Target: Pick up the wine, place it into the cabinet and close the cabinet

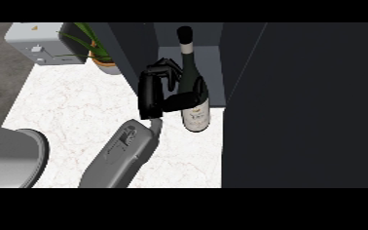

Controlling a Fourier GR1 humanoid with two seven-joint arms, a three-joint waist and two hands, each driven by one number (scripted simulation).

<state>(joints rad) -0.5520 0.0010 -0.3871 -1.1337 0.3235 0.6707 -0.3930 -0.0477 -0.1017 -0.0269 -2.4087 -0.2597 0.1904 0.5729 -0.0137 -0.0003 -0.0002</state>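
Note:
The wine bottle is dark with a black cap and a white label. It stands almost upright at the mouth of the open cabinet, its neck showing against the cabinet's grey inside. My left hand is to the left of the bottle and shut on it: the thumb crosses the bottle's body and the fingers curl near its shoulder. Whether the bottle's base rests on a surface cannot be told. The cabinet's door stands open as a wide dark panel at the right. No right hand shows.
A white marble counter spreads out at the left. At its back stand a potted plant and a grey appliance. A grey rounded shape sits at the lower left edge.

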